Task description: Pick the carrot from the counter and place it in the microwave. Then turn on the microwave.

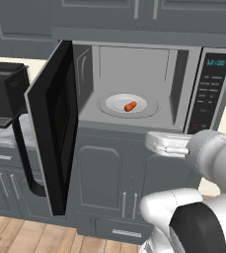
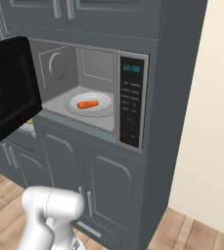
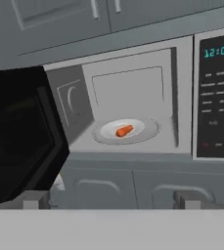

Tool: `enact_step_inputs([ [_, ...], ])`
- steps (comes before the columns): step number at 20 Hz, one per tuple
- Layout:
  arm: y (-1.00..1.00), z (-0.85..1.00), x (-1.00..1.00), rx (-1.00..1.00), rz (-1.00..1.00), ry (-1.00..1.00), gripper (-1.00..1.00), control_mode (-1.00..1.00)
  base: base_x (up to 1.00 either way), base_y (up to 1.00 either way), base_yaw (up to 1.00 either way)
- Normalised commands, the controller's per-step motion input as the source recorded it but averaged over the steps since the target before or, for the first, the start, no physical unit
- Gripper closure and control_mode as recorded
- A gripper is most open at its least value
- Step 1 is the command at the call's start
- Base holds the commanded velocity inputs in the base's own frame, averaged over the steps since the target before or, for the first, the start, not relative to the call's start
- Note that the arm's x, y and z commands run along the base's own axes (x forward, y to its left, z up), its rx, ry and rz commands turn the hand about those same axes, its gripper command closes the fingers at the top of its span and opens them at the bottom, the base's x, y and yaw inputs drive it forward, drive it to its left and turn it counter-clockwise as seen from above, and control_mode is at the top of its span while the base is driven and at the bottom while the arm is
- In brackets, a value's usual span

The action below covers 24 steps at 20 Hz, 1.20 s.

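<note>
Nearest the cameras, the gripper [image 3: 108,199] hung in front of the lower cabinets with its jaws spread wide and nothing between them. Beyond it, at about nine o'clock in the hand view, the microwave door [image 3: 15,136] stood swung open. Farther in, the carrot [image 1: 130,106] lay on the white plate [image 1: 115,101] inside the microwave [image 1: 134,59], with the keypad [image 1: 209,91] at three o'clock.

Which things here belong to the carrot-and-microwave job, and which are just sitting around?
Part of the job:
carrot, on the turntable plate
microwave, door open
keypad

Just sitting around:
coffee machine
cabinet doors below
</note>
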Motion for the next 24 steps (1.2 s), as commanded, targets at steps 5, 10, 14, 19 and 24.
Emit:
enact_step_inputs([
  [5,0.12,-0.01,-0.46,-0.08,0.05,-0.15,-1.0,-1.0,0.0,0.0,0.0],
  [10,0.13,0.0,-0.48,-0.08,0.05,-0.15,-1.0,-1.0,0.0,0.0,0.0],
  [14,0.18,-0.01,-0.38,-0.08,0.04,-0.11,-1.0,-1.0,0.0,0.0,0.0],
  [19,0.22,0.0,-0.23,-0.05,0.01,-0.08,-1.0,-1.0,0.0,0.0,0.0],
  [24,0.24,-0.01,-0.15,-0.05,0.0,-0.05,-1.0,-1.0,0.0,0.0,0.0],
])
